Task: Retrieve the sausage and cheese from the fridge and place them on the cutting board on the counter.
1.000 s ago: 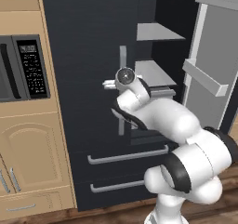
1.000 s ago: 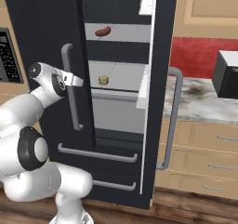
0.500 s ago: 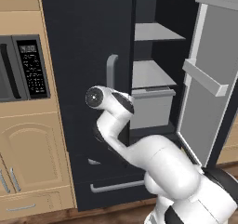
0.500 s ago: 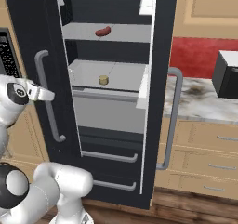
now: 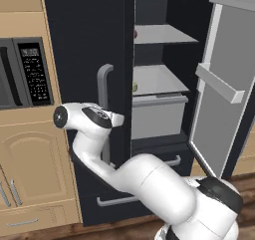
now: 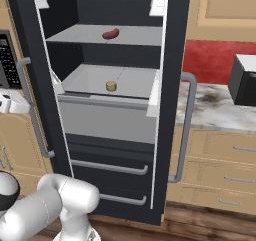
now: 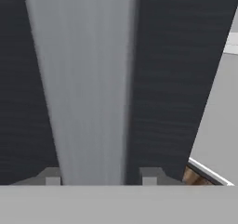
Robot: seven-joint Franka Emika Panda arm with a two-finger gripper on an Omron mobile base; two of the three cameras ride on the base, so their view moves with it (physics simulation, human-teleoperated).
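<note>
Claw [image 7: 97, 179] straddles left fridge [image 6: 170, 60] door handle [image 7: 86, 79], fingers apart, door now swung wide; sausage [image 6: 110, 33] and cheese [image 6: 111, 86] reachable.

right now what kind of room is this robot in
A home kitchen, rendered rather than real. A tall black fridge stands open with a sausage and a piece of cheese on its shelves, a marble counter runs over light wood cabinets, and a built-in microwave sits in the wall.
</note>
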